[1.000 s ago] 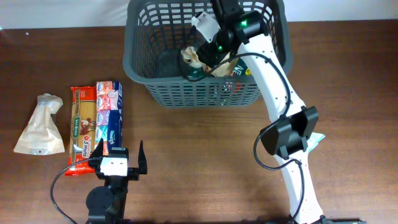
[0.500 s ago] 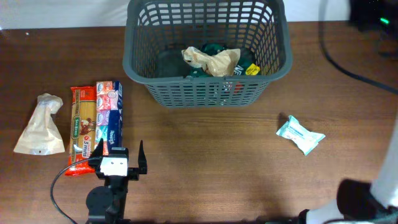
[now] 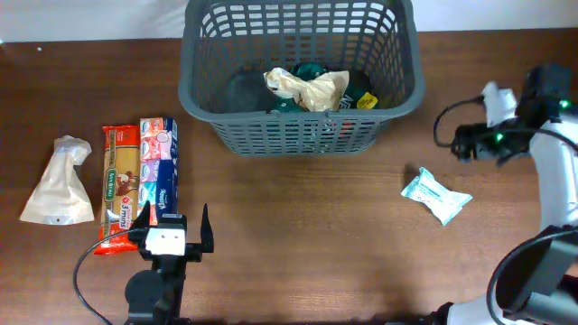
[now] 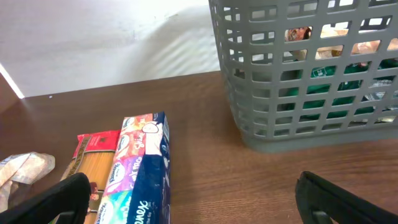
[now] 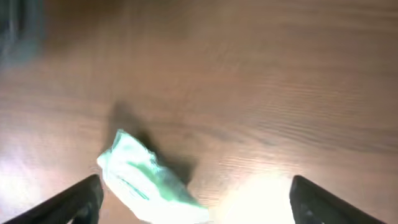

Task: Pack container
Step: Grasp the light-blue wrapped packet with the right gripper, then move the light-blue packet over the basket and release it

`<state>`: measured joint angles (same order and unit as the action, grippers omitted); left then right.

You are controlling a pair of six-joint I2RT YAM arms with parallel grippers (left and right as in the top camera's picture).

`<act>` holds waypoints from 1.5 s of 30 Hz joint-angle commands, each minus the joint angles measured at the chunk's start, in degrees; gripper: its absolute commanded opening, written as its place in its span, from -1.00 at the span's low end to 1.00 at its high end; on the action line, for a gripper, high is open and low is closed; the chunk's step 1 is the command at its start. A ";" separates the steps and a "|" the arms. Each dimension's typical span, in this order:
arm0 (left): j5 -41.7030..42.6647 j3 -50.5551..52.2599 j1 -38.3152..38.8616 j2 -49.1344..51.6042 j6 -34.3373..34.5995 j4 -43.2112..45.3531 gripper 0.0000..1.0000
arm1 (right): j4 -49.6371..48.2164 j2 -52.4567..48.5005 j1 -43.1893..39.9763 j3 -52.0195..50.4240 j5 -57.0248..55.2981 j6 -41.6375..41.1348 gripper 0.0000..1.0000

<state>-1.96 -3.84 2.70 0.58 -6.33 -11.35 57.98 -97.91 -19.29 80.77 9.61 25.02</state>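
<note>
**Right gripper** (image 3: 461, 146): right edge of the overhead frame, fingers (image 5: 74, 198) apart, nothing between them, over the bare worktop (image 3: 298, 226).

**Pale green packet** (image 3: 436, 196): flat on the worktop, just below and left of that gripper, untouched.

**Left gripper** (image 3: 173, 217): lower left, fingers spread wide, empty.

**Spaghetti packet** (image 3: 119, 185) and **blue-and-pink tissue pack** (image 3: 160, 170): side by side, touching, just above the left gripper.

**Beige pouch** (image 3: 59, 181): further left, apart from them.

**Container** (image 3: 298, 135): top centre, upright on the worktop, holding a crumpled tan bag (image 3: 307, 86) over green packets (image 3: 312, 70).

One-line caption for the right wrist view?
Right gripper, jaws open, near a pale green packet on the wooden table.
</note>
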 commanded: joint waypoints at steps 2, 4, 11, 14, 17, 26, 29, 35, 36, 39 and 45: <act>-0.39 0.37 -0.24 -0.28 0.48 0.02 0.98 | 0.31 -1.31 0.33 -6.23 4.81 12.44 0.89; -0.39 0.37 -0.24 -0.28 0.48 0.00 0.99 | 0.44 -2.40 0.55 -8.04 4.81 12.74 0.89; -0.39 0.37 -0.24 -0.28 0.48 0.02 0.99 | 1.09 -6.84 3.61 -10.29 4.74 14.21 0.80; -0.39 0.37 -0.24 -0.28 0.48 0.00 0.99 | 1.18 -9.57 5.62 -10.29 2.99 14.19 0.77; -0.39 0.37 -0.24 -0.28 0.48 0.02 0.99 | 1.11 -12.76 7.58 -10.29 -0.96 13.97 0.76; -0.39 0.37 -0.26 -0.28 0.48 0.00 0.99 | -0.61 -16.44 9.64 -10.16 -3.48 11.98 -0.69; -0.39 0.37 -0.24 -0.28 0.48 0.00 0.99 | -1.07 -16.39 8.57 -9.07 -4.02 9.49 -0.93; -0.39 0.37 -0.24 -0.28 0.48 0.00 0.99 | 2.25 -16.04 5.60 1.11 -2.60 4.11 -0.93; -0.39 0.37 -0.24 -0.28 0.48 0.00 0.99 | 3.30 -16.00 5.22 4.37 -2.56 2.47 -0.93; -0.39 0.37 -0.24 -0.28 0.48 0.00 0.98 | 8.41 -15.93 4.52 18.40 -2.34 -5.86 -0.93; -0.39 0.37 -0.24 -0.28 0.46 0.00 0.99 | 18.91 -15.93 8.22 52.39 8.94 -15.98 -0.93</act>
<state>-1.96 -3.84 2.70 0.58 -6.33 -11.33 74.61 -115.11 -14.26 118.76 10.61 16.21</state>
